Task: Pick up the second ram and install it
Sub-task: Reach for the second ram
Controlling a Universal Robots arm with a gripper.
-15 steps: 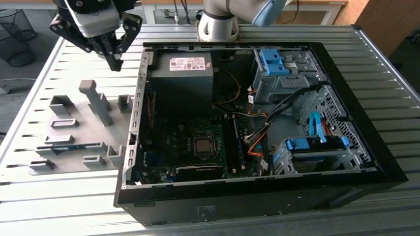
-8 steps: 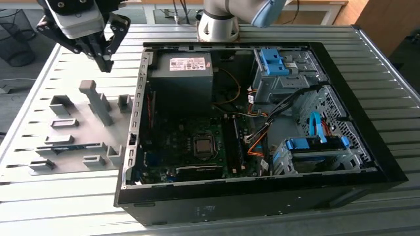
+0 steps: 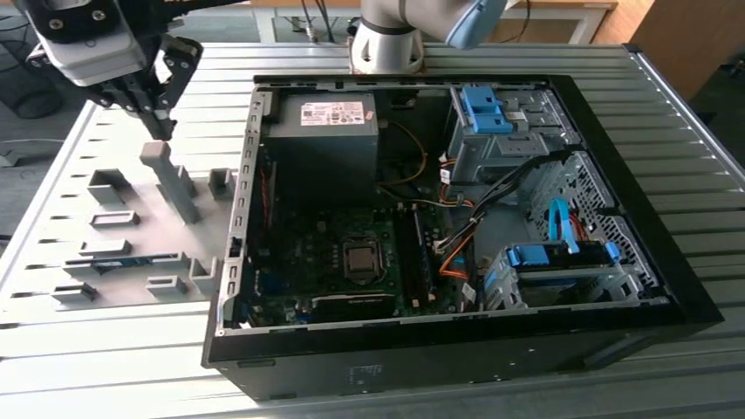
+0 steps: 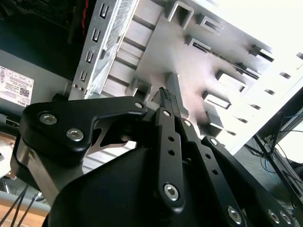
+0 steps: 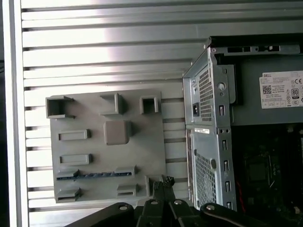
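The second ram [image 3: 122, 261] is a thin blue-green stick lying in a long slot of the grey fixture plate [image 3: 70, 218], on the exterior view's left beside the open computer case [image 3: 652, 288]. In the first wrist view the ram [image 5: 94, 175] lies along the plate's [image 5: 94, 144] lower rows. My gripper [image 3: 160, 133] hangs above the far end of that plate, over a tall grey block [image 3: 169, 179], well apart from the ram. Its fingertips are together and hold nothing in both wrist views [image 5: 164, 181] [image 4: 165, 93].
The case lies on its side on a ribbed metal table [image 3: 117, 367], with the motherboard [image 3: 338, 253], power supply [image 3: 320, 131] and blue drive latches [image 3: 483, 109] [image 3: 559, 255] exposed. Several raised grey holders [image 3: 113, 183] stand on the plate. The arm's base [image 3: 390, 39] is behind the case.
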